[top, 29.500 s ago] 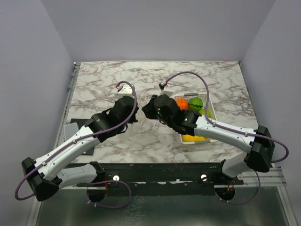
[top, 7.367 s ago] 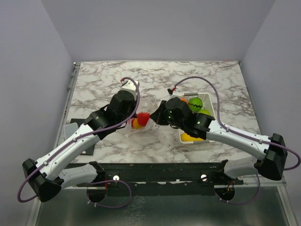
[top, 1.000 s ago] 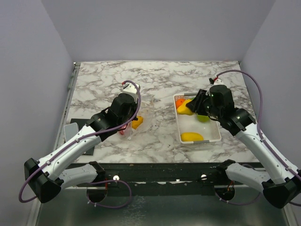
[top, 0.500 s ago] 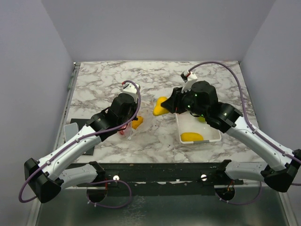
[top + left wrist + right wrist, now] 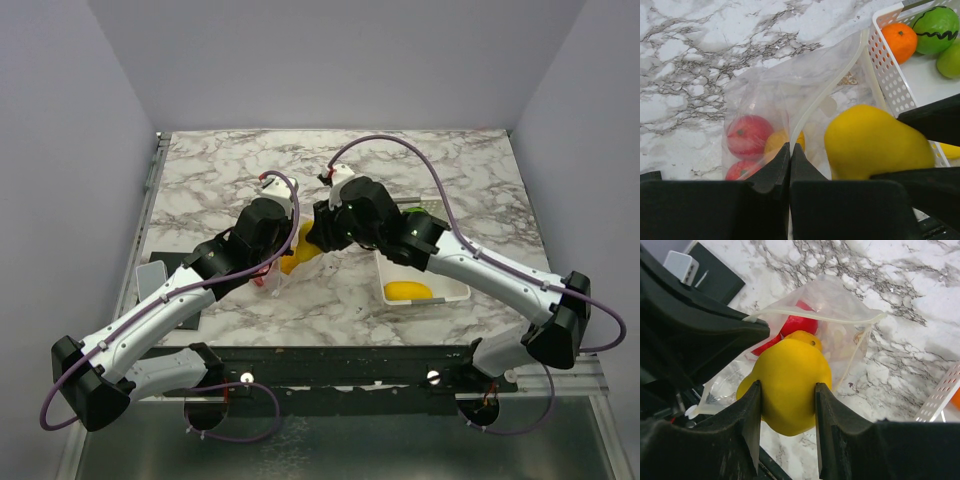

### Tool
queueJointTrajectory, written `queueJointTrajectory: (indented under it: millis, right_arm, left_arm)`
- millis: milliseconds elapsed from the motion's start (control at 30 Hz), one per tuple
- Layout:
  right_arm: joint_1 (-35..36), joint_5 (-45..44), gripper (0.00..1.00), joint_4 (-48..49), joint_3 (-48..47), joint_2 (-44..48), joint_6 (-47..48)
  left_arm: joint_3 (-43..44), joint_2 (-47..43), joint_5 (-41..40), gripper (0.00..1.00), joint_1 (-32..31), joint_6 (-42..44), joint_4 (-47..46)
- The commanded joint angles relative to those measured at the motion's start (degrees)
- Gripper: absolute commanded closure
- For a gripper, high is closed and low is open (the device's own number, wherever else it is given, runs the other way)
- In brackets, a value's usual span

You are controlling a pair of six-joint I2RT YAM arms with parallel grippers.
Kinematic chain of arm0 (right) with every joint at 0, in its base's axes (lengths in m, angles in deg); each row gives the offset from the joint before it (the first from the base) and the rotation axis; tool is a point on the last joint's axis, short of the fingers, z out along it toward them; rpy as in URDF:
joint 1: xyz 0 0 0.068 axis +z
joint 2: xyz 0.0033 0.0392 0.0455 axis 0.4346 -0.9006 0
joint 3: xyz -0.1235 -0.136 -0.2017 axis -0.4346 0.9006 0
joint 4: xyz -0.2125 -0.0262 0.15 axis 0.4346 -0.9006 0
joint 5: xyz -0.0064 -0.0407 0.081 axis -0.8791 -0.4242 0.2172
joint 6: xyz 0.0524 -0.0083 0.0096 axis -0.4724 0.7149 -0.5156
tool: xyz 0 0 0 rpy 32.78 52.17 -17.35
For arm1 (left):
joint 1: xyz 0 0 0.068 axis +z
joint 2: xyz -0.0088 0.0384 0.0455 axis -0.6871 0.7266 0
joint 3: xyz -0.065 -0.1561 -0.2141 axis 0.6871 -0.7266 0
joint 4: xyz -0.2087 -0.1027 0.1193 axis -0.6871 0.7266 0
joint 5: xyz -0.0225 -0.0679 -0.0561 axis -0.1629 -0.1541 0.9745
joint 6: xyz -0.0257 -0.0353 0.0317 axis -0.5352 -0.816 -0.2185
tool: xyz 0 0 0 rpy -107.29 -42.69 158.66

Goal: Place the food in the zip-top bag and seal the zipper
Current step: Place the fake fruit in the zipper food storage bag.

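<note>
The left gripper [image 5: 790,152] has its fingers pressed tight together, pinching one lip of the clear bag [image 5: 790,82] and holding that edge lifted off the marble table [image 5: 220,170]. The bag's mouth gapes open toward the right arm, and the zipper strip [image 5: 827,90] runs unsealed in a pale line along the raised lip. Inside the bag, low against the table, lie two red fruits [image 5: 747,137] and a small yellow piece [image 5: 777,142] nestled beside them. The right gripper [image 5: 786,395] is part spread and clamped on a big yellow fruit [image 5: 790,375], one finger on each flank, and it holds that fruit right at the mouth of the bag, just beside the left gripper; whether it has passed the lip I cannot tell. To the right stands the white tray [image 5: 885,60], its perforated wall close to the bag. In it sit an orange [image 5: 899,41], a striped green ball [image 5: 935,29] and a plain green fruit [image 5: 950,60] bunched at the far end, and another yellow fruit [image 5: 408,291] lies at the near end.
</note>
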Motion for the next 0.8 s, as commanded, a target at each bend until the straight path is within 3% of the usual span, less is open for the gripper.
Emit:
queueJointTrajectory:
  millis: [0, 67, 200, 333, 467, 767]
  right_arm:
    - [0.76, -4.04, 0.99, 2.09, -0.76, -3.10, 1.84]
    - [0.87, -4.70, 0.88, 2.89, -0.13, -3.90, 1.56]
    - [0.94, -5.89, 0.50, 3.28, 0.40, -4.58, 0.60]
    - [1.21, -7.18, 0.26, 3.80, 1.17, -3.04, 0.11]
    - [1.25, -8.69, 0.18, 3.68, 1.85, -0.48, -0.98]
    - [1.25, -16.05, 0.18, -1.80, 4.82, 7.62, -6.60]
  left_arm:
    - [-0.65, -0.70, 0.22, 1.00, 0.38, 0.25, -0.92]
    - [-0.65, -0.77, 0.30, 1.00, 0.41, 0.25, -0.88]
    - [-0.61, -0.87, 0.24, 1.00, 0.39, 0.29, -0.92]
    - [-0.65, -0.92, 0.30, 1.00, 0.41, 0.23, -0.92]
    - [-0.65, -0.80, 0.31, 1.00, 0.40, 0.29, -0.92]
    - [-0.68, -0.56, 0.39, 1.00, 0.45, 0.23, -0.92]
